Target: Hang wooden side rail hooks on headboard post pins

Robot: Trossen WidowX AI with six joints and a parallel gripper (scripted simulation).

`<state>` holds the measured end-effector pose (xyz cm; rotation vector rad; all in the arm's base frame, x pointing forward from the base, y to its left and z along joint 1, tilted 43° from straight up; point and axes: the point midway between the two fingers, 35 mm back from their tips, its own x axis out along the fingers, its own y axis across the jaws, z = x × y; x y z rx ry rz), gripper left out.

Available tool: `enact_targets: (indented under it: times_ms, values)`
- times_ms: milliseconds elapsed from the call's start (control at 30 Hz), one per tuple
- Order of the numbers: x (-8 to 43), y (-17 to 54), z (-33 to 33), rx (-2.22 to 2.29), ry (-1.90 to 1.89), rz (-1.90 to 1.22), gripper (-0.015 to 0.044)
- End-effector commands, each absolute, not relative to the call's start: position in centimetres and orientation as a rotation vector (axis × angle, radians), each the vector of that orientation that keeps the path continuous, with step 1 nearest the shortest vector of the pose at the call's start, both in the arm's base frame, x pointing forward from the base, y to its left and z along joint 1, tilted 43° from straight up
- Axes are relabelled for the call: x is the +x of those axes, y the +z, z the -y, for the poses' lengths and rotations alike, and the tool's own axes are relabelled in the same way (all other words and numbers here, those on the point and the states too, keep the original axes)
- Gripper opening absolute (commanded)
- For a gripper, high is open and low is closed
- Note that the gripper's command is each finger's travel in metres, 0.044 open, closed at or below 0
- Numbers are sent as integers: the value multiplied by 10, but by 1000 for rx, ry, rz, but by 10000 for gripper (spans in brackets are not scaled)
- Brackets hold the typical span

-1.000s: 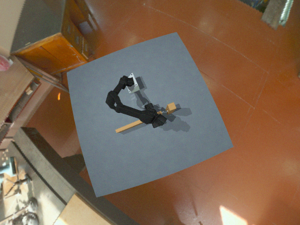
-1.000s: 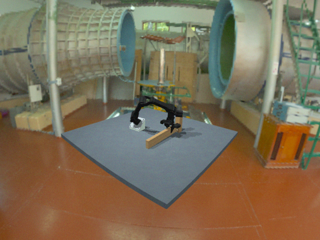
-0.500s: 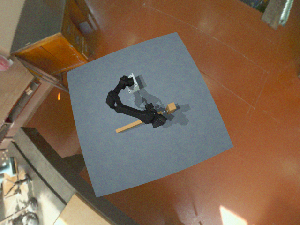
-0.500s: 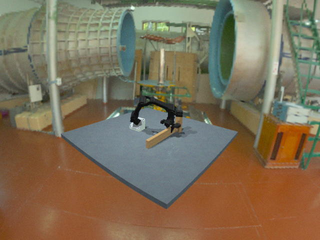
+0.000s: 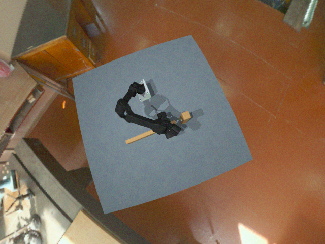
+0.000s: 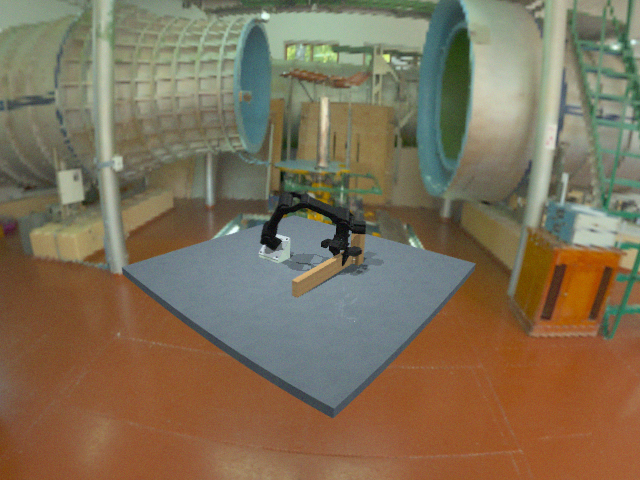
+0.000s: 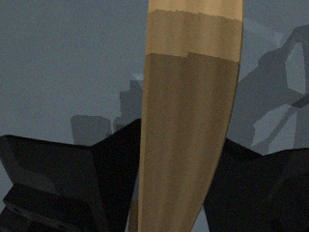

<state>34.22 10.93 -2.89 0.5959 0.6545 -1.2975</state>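
Note:
The wooden side rail (image 5: 140, 136) (image 6: 317, 276) (image 7: 190, 106) runs lengthwise toward the upright headboard post (image 5: 186, 117) (image 6: 360, 243). Its far end is low, at or very near the table; contact is too small to tell. My gripper (image 6: 342, 254) (image 7: 165, 127) is shut on the rail near its post end, one finger on each side. In the top view the arm hides the grasp. A small gap with a bit of metal shows between the rail's end and the post. The hooks' seating, the slot and the pins cannot be made out.
The grey table (image 5: 157, 168) (image 6: 330, 356) carries everything. A white mounting block (image 5: 145, 97) (image 6: 281, 253) stands at the arm's base. The black arm (image 5: 142, 122) (image 6: 315, 205) arches from there over the rail, and its shadows fall around the post.

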Motion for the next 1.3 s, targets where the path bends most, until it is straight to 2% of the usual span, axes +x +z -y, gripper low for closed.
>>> enact_targets:
  times_ms: [0, 1267]
  values:
    - [342, -28, -115, 602, -1288, -656, 0]
    - [341, -31, -118, 602, -1288, -656, 0]
